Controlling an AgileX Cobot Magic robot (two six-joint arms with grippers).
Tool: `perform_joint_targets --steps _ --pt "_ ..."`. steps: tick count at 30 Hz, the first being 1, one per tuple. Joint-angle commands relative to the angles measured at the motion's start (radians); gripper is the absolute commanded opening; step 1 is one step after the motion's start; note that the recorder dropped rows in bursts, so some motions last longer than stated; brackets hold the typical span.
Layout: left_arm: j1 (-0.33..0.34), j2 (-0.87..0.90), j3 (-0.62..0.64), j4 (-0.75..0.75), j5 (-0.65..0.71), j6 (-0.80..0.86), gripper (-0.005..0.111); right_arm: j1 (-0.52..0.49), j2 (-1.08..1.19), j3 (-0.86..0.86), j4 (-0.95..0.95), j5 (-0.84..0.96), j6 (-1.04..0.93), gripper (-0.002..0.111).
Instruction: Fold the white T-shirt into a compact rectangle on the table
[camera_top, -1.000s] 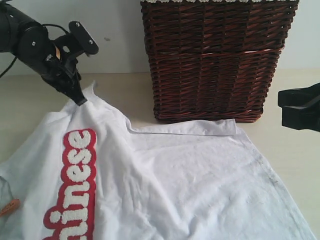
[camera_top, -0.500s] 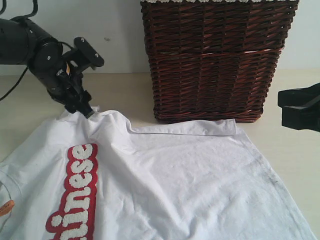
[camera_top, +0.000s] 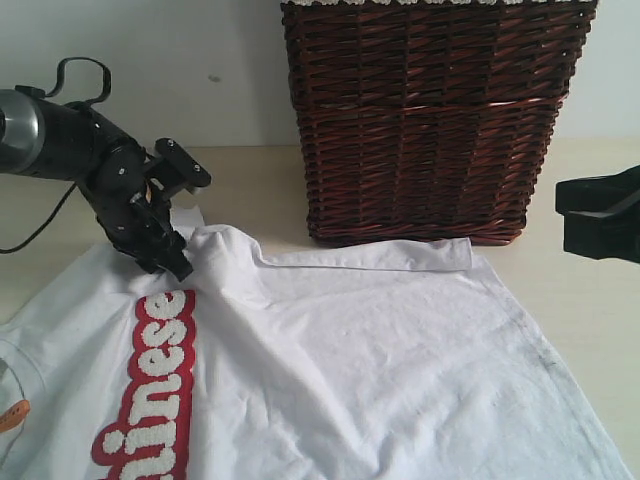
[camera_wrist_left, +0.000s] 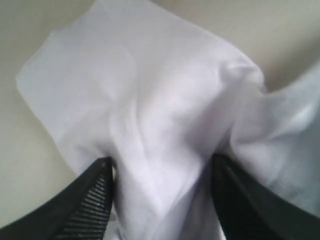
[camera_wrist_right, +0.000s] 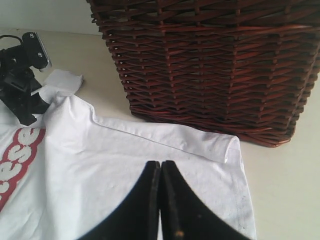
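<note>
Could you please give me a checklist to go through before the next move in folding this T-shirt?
1. Left gripper free of the cloth: cannot tell; its jaws stand apart, but fabric bunches between them.
2. Right gripper ready to grasp: not ok; jaws shut, holding nothing.
3. White T-shirt lying flat: not ok; a raised ridge sits at the left gripper, the rest is fairly smooth.
4. Folded sleeve clear of the wicker basket: cannot tell; its edge lies right at the basket's foot.
5. Whole shirt on the table: cannot tell; its near edge runs out of view.
</note>
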Motion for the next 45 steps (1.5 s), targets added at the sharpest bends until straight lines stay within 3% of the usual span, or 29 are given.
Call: perform_joint_targets --steps 1,6,10,15,17,19,22,29,32,35,40,45 --pt "0.001 -0.005 -0.006 0.034 0.028 -0.017 0.055 -0.004 -0.007 0.004 0.003 -0.003 -0.008 0.000" --pt "0.010 -0.062 -0.006 0.197 0.104 -0.211 0.055 -0.004 -0.007 0.004 0.003 -0.003 -0.008 0.000" --pt "0.021 -0.123 -0.006 0.172 0.142 -0.245 0.055 -0.004 -0.007 0.004 0.003 -0.001 -0.008 0.000" --pt "0.046 -0.181 -0.006 -0.011 0.160 -0.216 0.055 -0.004 -0.007 0.004 0.003 0.002 -0.008 0.000" --pt "0.060 -0.177 -0.004 -0.186 0.191 -0.058 0.055 -0.004 -0.007 0.004 0.003 0.002 -0.008 0.000" --pt "0.068 -0.159 0.000 -0.268 0.205 0.034 0.055 -0.004 -0.007 0.004 0.003 0.002 -0.008 0.000" --pt "0.068 -0.125 0.004 -0.270 0.136 -0.005 0.056 -0.004 -0.007 0.004 0.007 0.004 -0.007 0.000" --pt "0.070 -0.093 -0.002 -0.225 -0.211 -0.199 0.063 -0.004 -0.007 0.004 0.015 0.006 -0.009 0.000" --pt "0.079 -0.054 -0.063 -0.225 -0.194 -0.219 0.061 -0.004 -0.007 0.004 0.015 0.004 -0.009 0.000" --pt "0.091 0.004 -0.155 -0.225 -0.056 -0.214 0.051 -0.004 -0.007 0.004 0.015 0.004 -0.009 0.000" --pt "0.091 0.065 -0.241 -0.228 0.079 -0.172 0.002 -0.004 -0.007 0.004 0.015 0.004 -0.015 0.000" --pt "0.091 0.088 -0.250 -0.232 0.091 -0.178 0.002 -0.004 -0.007 0.004 0.017 0.004 -0.017 0.000"
